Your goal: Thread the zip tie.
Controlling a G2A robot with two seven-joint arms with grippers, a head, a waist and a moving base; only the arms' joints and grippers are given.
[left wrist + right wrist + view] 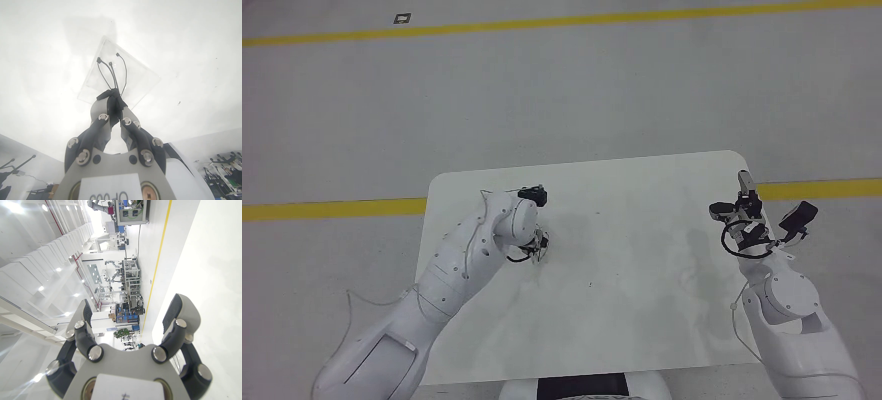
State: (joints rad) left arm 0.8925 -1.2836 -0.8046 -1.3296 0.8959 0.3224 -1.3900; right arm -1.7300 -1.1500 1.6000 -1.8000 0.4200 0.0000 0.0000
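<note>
Left wrist view: here you see the left gripper [113, 96] close up, with its fingers [105, 106] pressed together on the gathered tails of a few thin black plastic zip ties [111, 73].
Zip ties: from the pinch they fan outward, and you can count three small square heads at the far ends; you cannot tell whether the heads rest on the surface below or hang just above it.
Container: a clear square plastic tray [143, 75] lies flat on the white table [642, 260], directly under the ties, with one corner passing beneath the fingertips.
Top view: this gives you the arm poses. The left arm is bent in over the table's left part, and the left gripper [534, 245] points down at the surface.
Right arm: it stands at the table's right edge, well apart from the left, with the right gripper [745, 195] aimed away from the robot.
Right wrist view: you see the right gripper [130, 306] spread wide with nothing between its fingers [86, 311], facing past the table edge toward the room.
</note>
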